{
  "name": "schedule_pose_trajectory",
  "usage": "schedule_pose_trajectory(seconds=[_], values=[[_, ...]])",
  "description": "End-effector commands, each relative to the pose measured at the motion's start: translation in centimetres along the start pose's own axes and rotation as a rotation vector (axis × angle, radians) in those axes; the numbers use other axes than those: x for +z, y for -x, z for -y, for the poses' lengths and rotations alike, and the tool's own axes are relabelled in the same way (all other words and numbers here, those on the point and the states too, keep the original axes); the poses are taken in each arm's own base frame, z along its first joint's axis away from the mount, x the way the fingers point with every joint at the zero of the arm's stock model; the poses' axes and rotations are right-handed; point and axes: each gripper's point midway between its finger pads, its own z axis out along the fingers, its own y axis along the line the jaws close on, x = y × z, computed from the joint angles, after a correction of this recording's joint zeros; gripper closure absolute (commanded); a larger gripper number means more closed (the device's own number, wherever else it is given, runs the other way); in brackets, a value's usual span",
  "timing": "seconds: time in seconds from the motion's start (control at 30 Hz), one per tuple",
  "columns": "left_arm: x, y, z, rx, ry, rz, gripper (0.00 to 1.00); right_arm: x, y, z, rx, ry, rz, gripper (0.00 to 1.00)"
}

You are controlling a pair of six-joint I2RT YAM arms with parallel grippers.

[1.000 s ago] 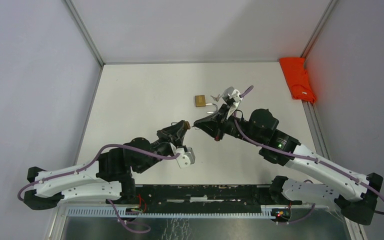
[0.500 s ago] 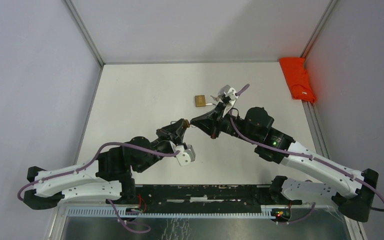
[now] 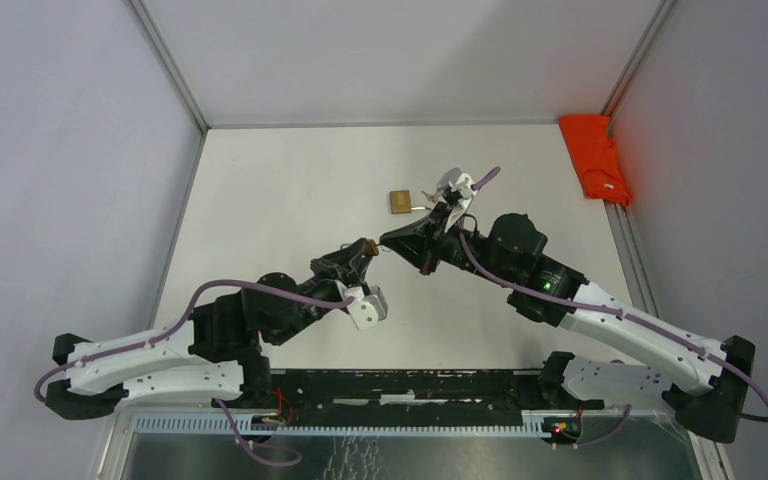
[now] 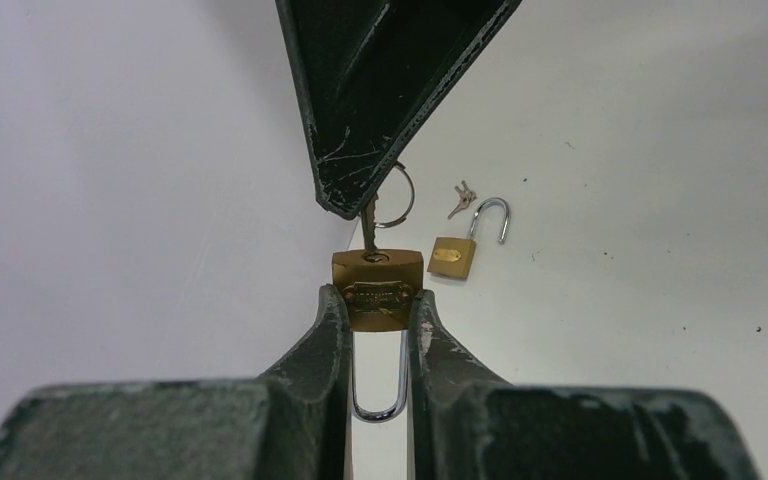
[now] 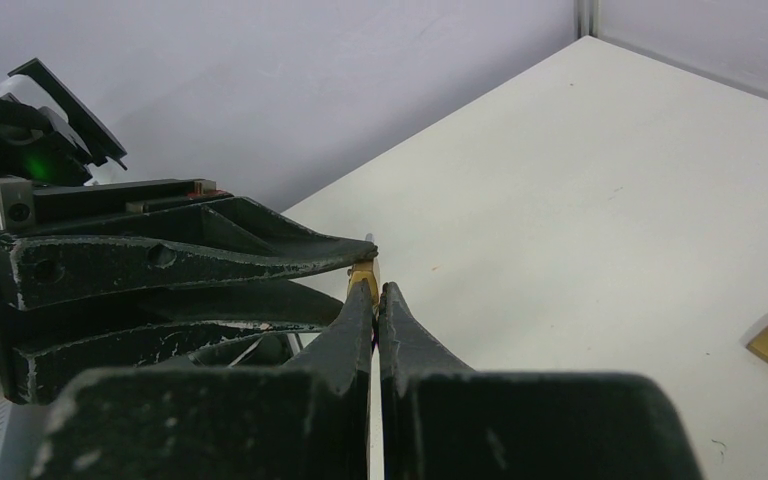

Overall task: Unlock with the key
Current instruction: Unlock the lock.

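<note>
My left gripper [image 4: 377,296] is shut on a small brass padlock [image 4: 378,287], its silver shackle [image 4: 378,408] hanging closed between the fingers. In the top view the padlock [image 3: 369,246] sits mid-table above the surface. My right gripper [image 3: 387,243] is shut on a key [image 4: 368,215] whose blade stands in the padlock's keyhole; a key ring [image 4: 396,195] hangs behind it. In the right wrist view my right gripper [image 5: 375,288] meets the brass padlock [image 5: 363,269] at its tips, the key itself hidden.
A second brass padlock [image 4: 452,256] lies on the table with its shackle open, spare keys [image 4: 461,197] beside it; it also shows in the top view [image 3: 400,201]. A red cloth [image 3: 594,157] lies at the far right edge. Grey walls enclose the white table [image 3: 280,190].
The right gripper moved slightly left toward the left gripper, its key already at the held padlock. The left arm barely shifted.
</note>
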Motion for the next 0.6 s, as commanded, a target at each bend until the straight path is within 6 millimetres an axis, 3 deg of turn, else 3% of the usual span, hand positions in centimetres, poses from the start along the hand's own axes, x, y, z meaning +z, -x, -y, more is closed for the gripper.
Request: schedule_pose_trajectory(seconds=[0.0,0.57], values=[[-0.69,1.95,-2.34,-0.091,0.064,0.060,0.98,0.45,2.88,-1.15,-0.015,0.034,0.075,1.00],[-0.49,1.77,-2.06,-0.093,0.055,0.048,0.98,0.46,2.89,-1.81,0.003,0.064,0.069,1.00]])
